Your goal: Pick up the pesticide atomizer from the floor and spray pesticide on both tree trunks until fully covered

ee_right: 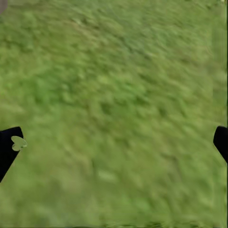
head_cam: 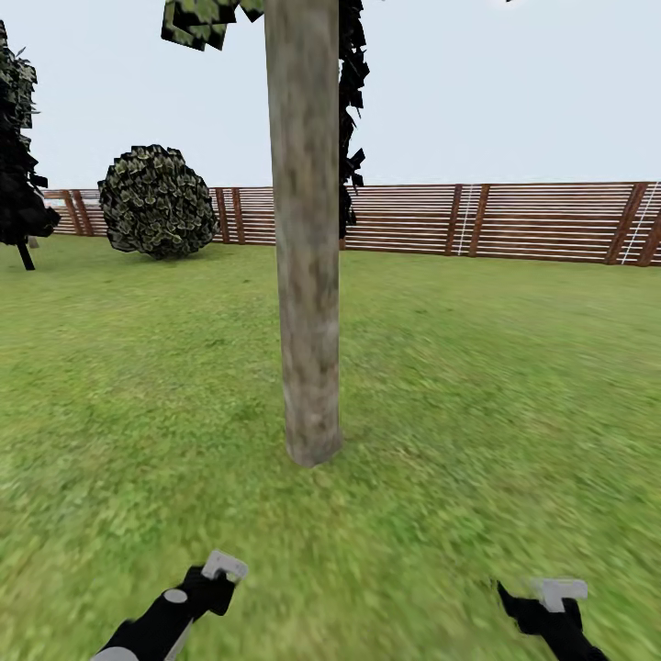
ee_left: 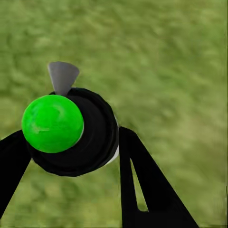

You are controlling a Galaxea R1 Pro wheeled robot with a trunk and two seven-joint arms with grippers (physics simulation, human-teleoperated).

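Standing before the tree trunk [head_cam: 306, 229] at frame centre, the robot looks ready to spray. The left gripper [ee_left: 71, 156] clamps the atomizer [ee_left: 71, 130]; its grey nozzle [ee_left: 62, 76] seems to point at grass [head_cam: 477, 386], so next it must lift and aim. The right gripper [ee_right: 114, 142] is spread, empty. Open lawn surrounds the trunk; the fence [head_cam: 514, 220] stands well back.

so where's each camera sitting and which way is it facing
Head view: on the robot's head, facing forward and down at the tree trunk, lawn and fence; both arms show low in frame.
Left wrist view: on the left arm, looking along the left gripper, shut on a sprayer, toward grass.
Right wrist view: on the right arm, looking past the open right gripper at grass.
All views share the lawn.
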